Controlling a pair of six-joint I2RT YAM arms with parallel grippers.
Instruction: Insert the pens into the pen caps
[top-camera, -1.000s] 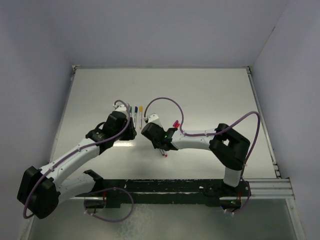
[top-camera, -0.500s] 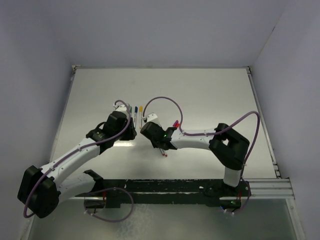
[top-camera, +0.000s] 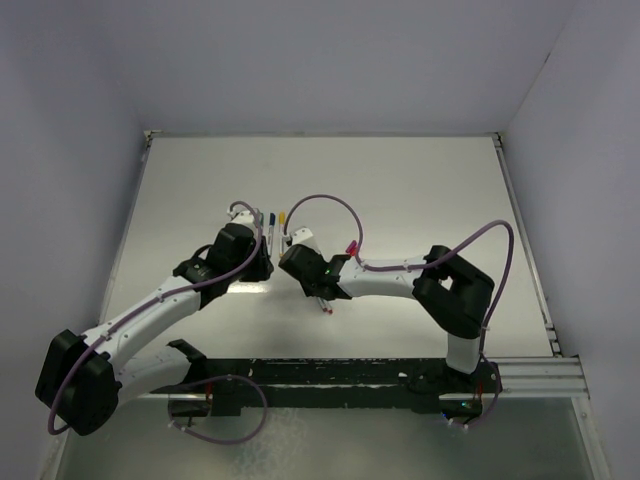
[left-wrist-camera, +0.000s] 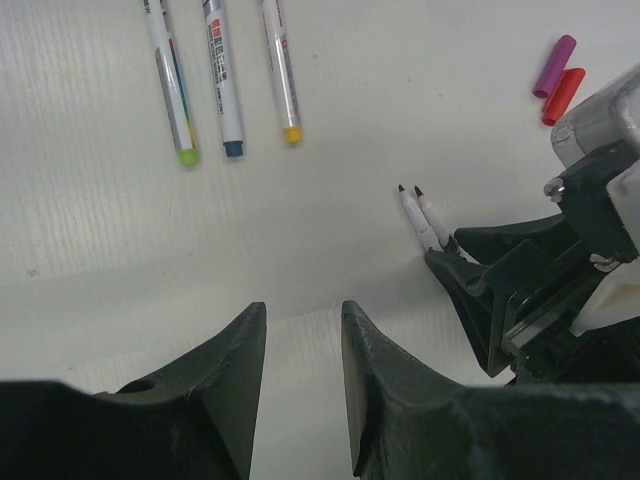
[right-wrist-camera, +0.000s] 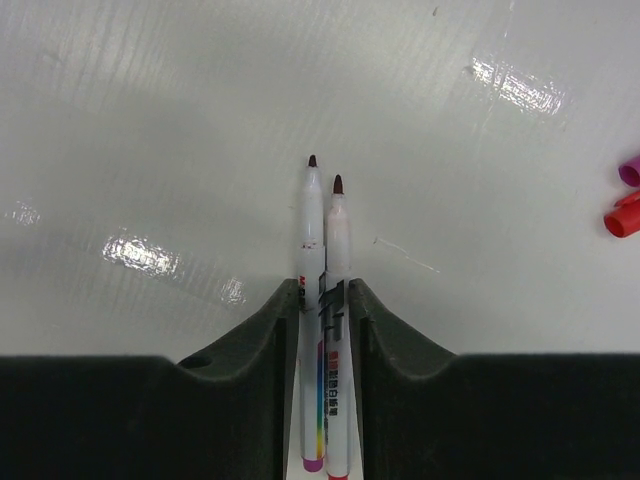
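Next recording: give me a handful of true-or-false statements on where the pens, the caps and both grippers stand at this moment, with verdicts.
1. The right gripper is part open over two pens. True.
2. The left gripper holds a pen. False: its jaws stand open with only the table showing between them.
3. The purple cap and the red cap lie next to each other on the table. True.
4. The three other pens, with green, blue and yellow ends, lie crossed in a pile. False: they lie side by side, roughly parallel.
5. The two pens under the right gripper have their caps on. False: both show bare dark tips.
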